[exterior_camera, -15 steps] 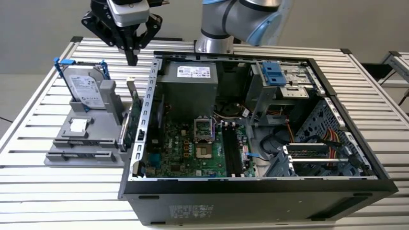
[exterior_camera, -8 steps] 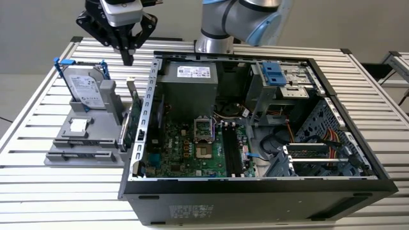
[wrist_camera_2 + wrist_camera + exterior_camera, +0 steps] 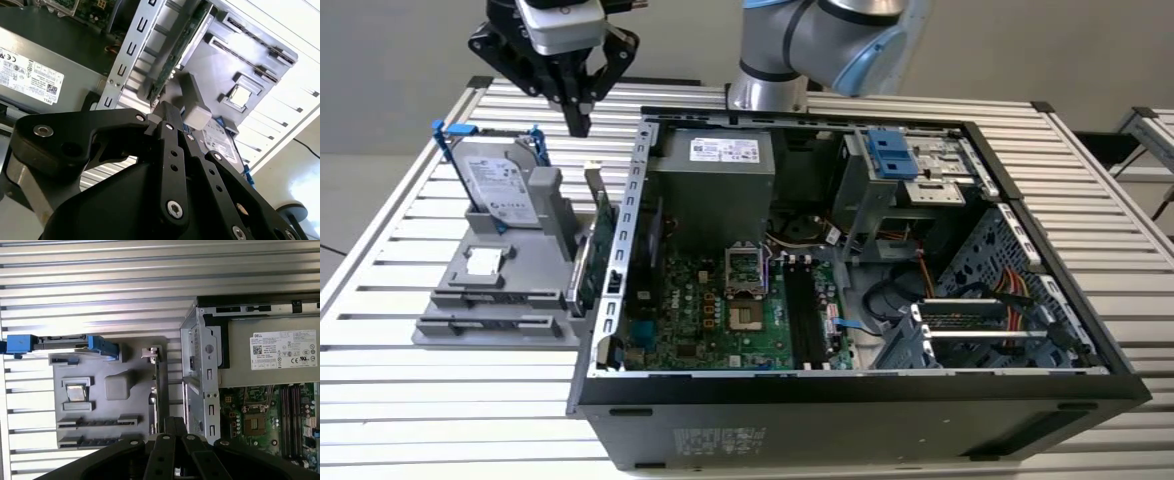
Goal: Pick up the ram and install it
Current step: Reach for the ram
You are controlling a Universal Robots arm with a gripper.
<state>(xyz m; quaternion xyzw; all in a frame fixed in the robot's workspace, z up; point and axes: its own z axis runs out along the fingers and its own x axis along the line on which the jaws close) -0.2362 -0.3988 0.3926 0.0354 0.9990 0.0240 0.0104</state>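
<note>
Exterior view: your claw [image 3: 576, 125] hangs in the air over the counter [image 3: 400, 200], between the hard drive [image 3: 500, 185] and the open PC case [image 3: 854, 400].
Claw state: fingers pressed together, nothing between them.
Ram: looks like the dark narrow strip [image 3: 97, 421] on edge in a long slot of the grey holder [image 3: 107, 407], near the square chip [image 3: 76, 392]; apart from your claw, not picked up yet.
Second slot: alongside; contents unclear.
Green card [image 3: 155, 390]: upright at the holder's edge by the case wall, nearest your claw.
</note>
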